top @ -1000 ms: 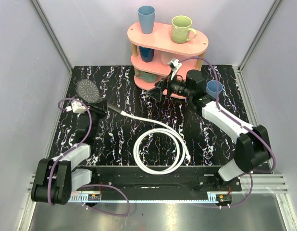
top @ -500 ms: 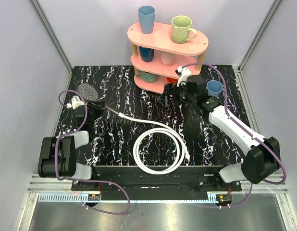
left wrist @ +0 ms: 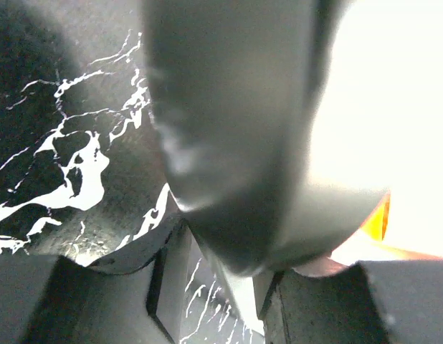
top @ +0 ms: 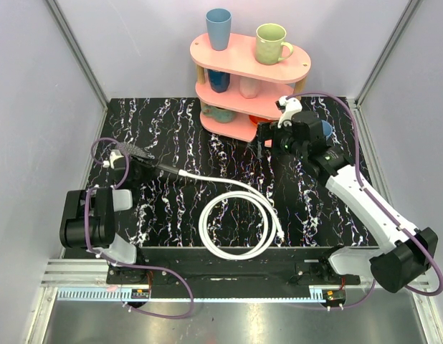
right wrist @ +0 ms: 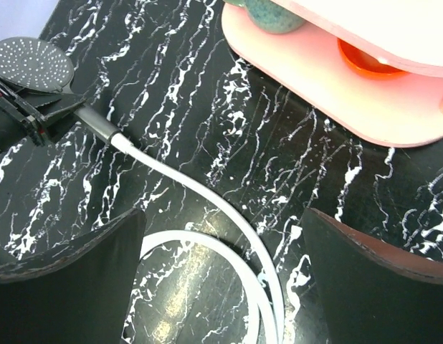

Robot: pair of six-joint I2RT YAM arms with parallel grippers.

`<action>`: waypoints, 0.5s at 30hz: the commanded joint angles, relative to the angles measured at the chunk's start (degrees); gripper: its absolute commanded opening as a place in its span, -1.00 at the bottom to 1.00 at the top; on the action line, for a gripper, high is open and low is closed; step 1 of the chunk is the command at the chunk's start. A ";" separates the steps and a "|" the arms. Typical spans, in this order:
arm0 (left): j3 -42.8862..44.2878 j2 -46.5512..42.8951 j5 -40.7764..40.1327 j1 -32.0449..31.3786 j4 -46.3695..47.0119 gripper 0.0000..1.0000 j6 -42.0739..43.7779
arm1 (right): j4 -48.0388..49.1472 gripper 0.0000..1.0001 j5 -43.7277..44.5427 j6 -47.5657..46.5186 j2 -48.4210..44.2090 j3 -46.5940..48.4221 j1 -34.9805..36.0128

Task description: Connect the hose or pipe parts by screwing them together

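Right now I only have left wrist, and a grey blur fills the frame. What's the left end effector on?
Observer: The left end effector is around the dark handle of the grey round-faced shower head. It's clamped.
Operator: Hose attached?
Observer: The long white flexible hose runs off the handle's end; the thread isn't visible.
Operator: Right arm?
Observer: The right end effector is open, empty, and above the hose.

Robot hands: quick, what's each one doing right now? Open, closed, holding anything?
Left hand: closed on the shower head, gripping its handle.
Right hand: open, holding nothing.
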 commanded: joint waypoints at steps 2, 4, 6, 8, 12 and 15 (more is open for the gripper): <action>3.95 -0.51 -1.18 0.17 -7.63 -0.13 0.73 | -5.04 1.00 4.05 -1.90 -1.28 4.70 0.43; 3.51 -1.82 -2.85 0.17 -8.97 -0.08 0.72 | -5.92 1.00 4.31 -2.08 -1.98 5.06 0.43; 3.42 -2.70 -3.74 0.17 -11.51 0.08 0.46 | -5.93 1.00 4.32 -2.08 -2.16 4.71 0.43; 3.60 -4.55 -4.18 0.17 -14.67 0.31 0.20 | -6.80 1.00 3.79 -1.90 -2.16 4.71 0.43; 5.00 -9.55 -4.80 0.09 -22.58 0.59 0.28 | -7.95 0.99 0.72 -0.24 -1.89 4.45 0.34; 6.14 -15.17 -4.45 0.09 -28.21 0.93 2.12 | -6.81 1.00 -0.69 2.92 -2.33 2.87 0.43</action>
